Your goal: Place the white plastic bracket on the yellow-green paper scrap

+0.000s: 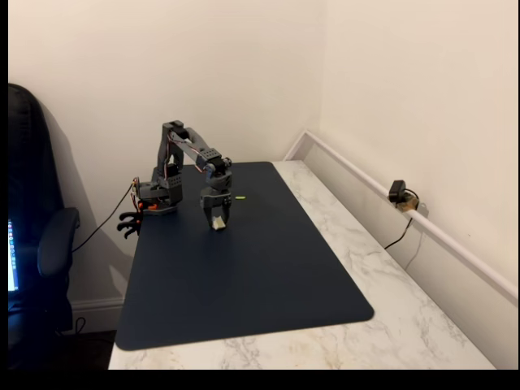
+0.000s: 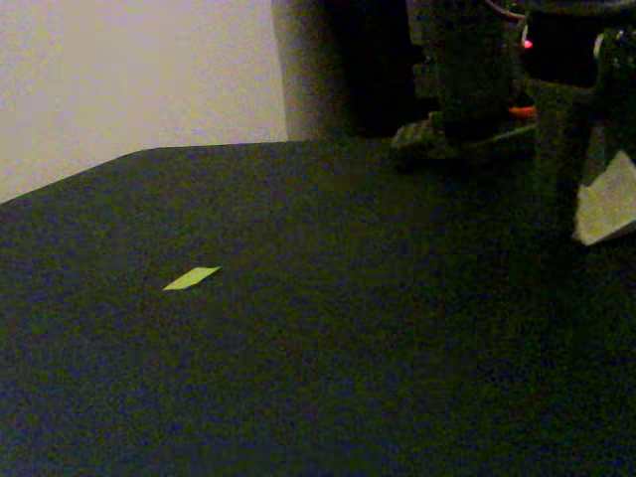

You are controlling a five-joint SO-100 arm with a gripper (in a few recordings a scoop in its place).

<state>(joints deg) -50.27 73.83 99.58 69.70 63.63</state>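
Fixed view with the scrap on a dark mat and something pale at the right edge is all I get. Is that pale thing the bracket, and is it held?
Observer: It looks so. In a fixed view the gripper points straight down with the pale bracket at its tips.
Operator: Where is the scrap from there?
Observer: The scrap lies apart from the gripper, to its right and farther back on the mat.
Operator: And where does the arm stand?
Observer: Its base is at the mat's back left corner, and the mat lies on a marble table.
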